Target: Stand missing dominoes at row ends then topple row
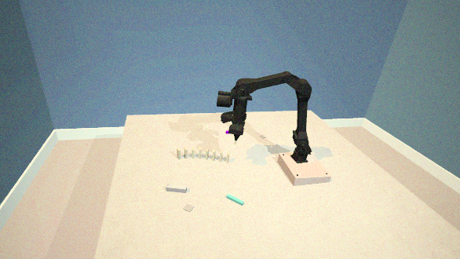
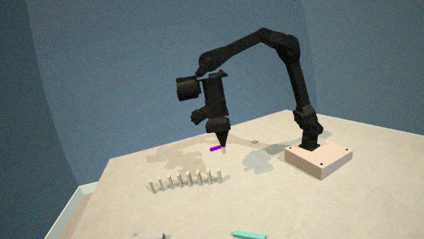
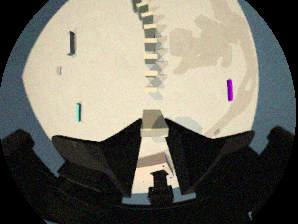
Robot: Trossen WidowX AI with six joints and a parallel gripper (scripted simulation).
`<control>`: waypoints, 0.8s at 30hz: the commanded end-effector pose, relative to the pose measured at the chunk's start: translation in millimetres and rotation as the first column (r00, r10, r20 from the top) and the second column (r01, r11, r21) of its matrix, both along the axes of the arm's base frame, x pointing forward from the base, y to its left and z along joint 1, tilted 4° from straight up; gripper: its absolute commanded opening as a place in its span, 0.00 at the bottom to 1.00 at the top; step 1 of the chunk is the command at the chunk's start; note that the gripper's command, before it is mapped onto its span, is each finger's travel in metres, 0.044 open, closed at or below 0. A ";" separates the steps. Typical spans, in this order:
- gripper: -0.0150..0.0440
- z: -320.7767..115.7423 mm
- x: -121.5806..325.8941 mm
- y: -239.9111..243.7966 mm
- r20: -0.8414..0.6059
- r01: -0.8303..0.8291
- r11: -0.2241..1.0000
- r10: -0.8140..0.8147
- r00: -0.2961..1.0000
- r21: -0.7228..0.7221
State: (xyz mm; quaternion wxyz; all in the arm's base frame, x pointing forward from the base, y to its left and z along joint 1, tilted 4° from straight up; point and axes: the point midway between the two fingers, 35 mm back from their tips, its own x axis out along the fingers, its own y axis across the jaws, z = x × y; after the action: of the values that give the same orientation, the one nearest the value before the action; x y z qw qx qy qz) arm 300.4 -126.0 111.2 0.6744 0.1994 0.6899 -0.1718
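A domino (image 1: 235, 142) (image 2: 223, 150) (image 3: 154, 131) is pinched upright in the gripper (image 1: 236, 140) (image 2: 223, 145) (image 3: 152, 121), above the table (image 1: 275, 220) (image 2: 289, 203) (image 3: 115, 60). In the wrist view, the standing row of dominoes (image 1: 207, 155) (image 2: 189, 179) (image 3: 150, 46) is seen at twelve o'clock from it, the purple stick (image 1: 227, 132) (image 2: 215, 148) (image 3: 230, 90) at two.

Reads as a bare robotics test room; no more exact room type can be told. A black six-joint arm (image 1: 264, 82) (image 2: 246, 41) is mounted on a pale base block (image 1: 312, 179) (image 2: 336, 167), set on a broad beige counter (image 1: 275, 227) (image 2: 376, 203). Plain blue walls (image 1: 196, 47) (image 2: 126, 47) are seen behind, edged low down by white skirting (image 1: 90, 132) (image 2: 61, 214). Pinkish-tan floor (image 1: 67, 188) (image 2: 66, 221) is shown beyond the counter edge.
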 end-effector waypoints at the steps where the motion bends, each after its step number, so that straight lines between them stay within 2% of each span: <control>1: 0.44 -23.7 0.1 -0.7 -0.013 -0.006 1.000 0.006 1.000 -0.002; 17: 0.44 -102.3 -6.0 5.7 -0.005 -0.008 1.000 0.008 1.000 0.000; 24: 0.44 -105.4 -6.7 6.1 -0.005 -0.008 1.000 0.008 1.000 0.000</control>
State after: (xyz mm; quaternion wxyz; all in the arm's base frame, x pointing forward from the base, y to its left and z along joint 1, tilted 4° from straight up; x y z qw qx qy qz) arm 294.2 -120.3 9.8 0.6744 0.1960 0.6915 -0.1690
